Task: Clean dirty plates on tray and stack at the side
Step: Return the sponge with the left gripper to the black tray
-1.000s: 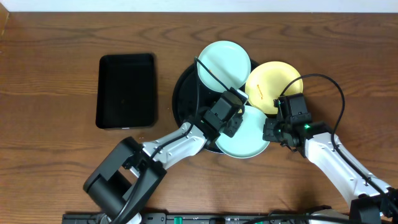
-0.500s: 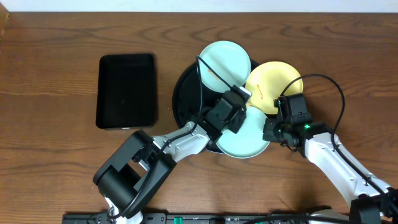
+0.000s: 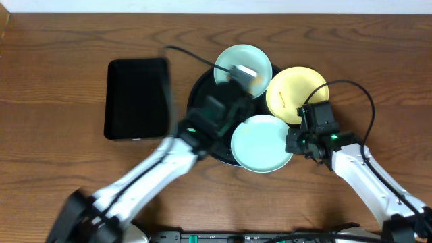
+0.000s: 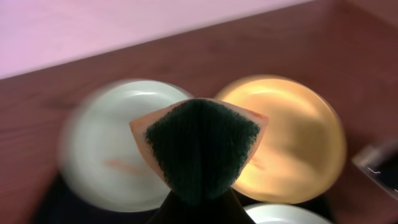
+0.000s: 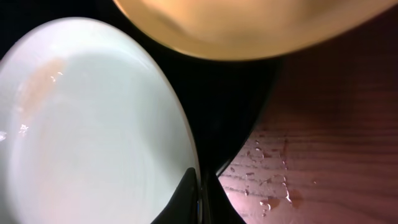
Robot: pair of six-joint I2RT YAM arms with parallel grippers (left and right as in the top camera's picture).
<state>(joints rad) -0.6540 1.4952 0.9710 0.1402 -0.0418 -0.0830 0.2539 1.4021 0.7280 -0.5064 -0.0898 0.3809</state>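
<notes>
Three plates lie on the round black tray (image 3: 197, 91): a far mint plate (image 3: 243, 62), a yellow plate (image 3: 297, 94) and a near mint plate (image 3: 262, 143). My right gripper (image 3: 291, 142) is shut on the near plate's right rim; its fingers (image 5: 199, 199) pinch the rim, and a brown smudge (image 5: 37, 81) marks that plate. My left gripper (image 3: 237, 88), blurred by motion, is shut on a sponge (image 4: 199, 146) with a dark green face and orange body. The sponge hangs above the far mint plate (image 4: 124, 146).
A rectangular black tray (image 3: 137, 98) lies left of the round one on the brown wooden table. Water drops (image 5: 273, 186) sit on the wood just right of the round tray's rim. The table's back edge meets a white wall.
My left arm has swung off the near mint plate toward the far mint plate, taking the sponge with it and uncovering the near plate. The right arm has held still.
</notes>
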